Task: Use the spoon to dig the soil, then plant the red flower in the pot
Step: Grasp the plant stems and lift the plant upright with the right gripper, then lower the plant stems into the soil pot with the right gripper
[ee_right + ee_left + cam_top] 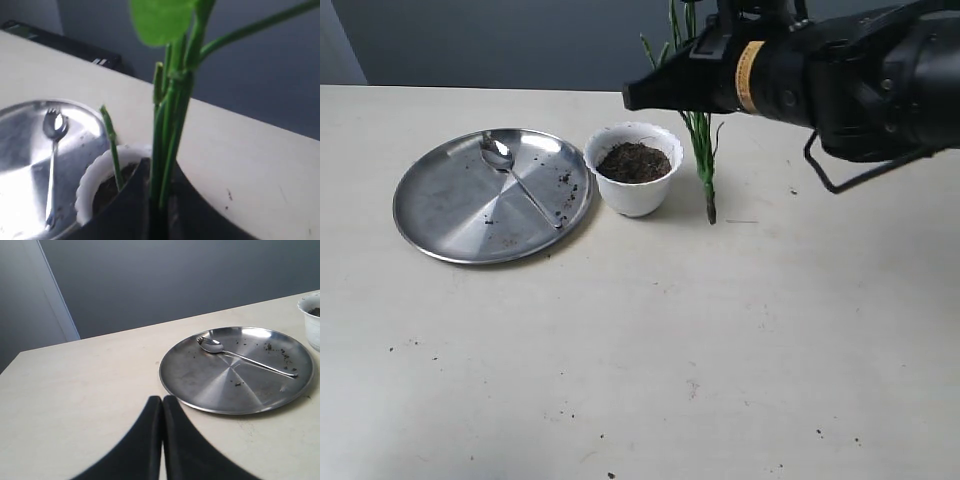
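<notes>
The white scalloped pot [636,196] holds dark soil [633,161] and stands just right of the steel plate [445,205]. The spoon [520,181] lies on that plate, bowl towards the back. My right gripper [638,95] hovers above the pot's right side, shut on the flower's green stems [702,150], which hang upright with their ends in the air right of the pot. In the right wrist view the stems [172,110] rise from the gripper [160,172] to a green leaf [160,20]; the red blooms are out of view. My left gripper [162,401] is shut and empty, well short of the plate [210,387].
Soil crumbs are scattered on the plate and across the front of the table [620,400]. The table's back edge meets a grey wall behind the plate and pot. The black right arm [860,80] spans the upper right of the exterior view.
</notes>
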You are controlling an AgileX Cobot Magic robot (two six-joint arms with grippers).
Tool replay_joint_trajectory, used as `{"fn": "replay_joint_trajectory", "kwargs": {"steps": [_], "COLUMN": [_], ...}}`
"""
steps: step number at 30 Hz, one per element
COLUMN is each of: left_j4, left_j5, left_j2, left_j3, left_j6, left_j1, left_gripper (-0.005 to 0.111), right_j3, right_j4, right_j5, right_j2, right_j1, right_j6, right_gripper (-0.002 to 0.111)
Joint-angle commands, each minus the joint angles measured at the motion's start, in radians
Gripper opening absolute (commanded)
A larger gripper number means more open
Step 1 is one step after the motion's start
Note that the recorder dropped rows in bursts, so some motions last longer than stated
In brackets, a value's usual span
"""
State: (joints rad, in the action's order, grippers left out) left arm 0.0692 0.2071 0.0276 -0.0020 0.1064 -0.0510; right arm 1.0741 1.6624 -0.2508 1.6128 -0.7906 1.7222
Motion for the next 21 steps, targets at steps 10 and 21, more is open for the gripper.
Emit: {"fn": "replay_joint_trajectory", "kwargs": {"steps": [10, 21], "left_j4": [0.001, 0.001], "left_j5": [-0.006, -0.006], "left_j2": [-0.004, -0.004], "left_j3": [0.002, 0.002], "left_j6": [-0.005, -0.005], "left_j1": [-0.002, -0.002], "left_gripper": [0.0, 0.0], "right_j3": [0.41, 0.605], "right_j4": [0.082, 0.082], "right_j5": [-0.18, -0.212], "right_j2": [0.295, 0.493], "right_j1": [0.01, 0.011], "right_j6": [0.27, 0.183], "right_gripper": [0.0, 0.0]}}
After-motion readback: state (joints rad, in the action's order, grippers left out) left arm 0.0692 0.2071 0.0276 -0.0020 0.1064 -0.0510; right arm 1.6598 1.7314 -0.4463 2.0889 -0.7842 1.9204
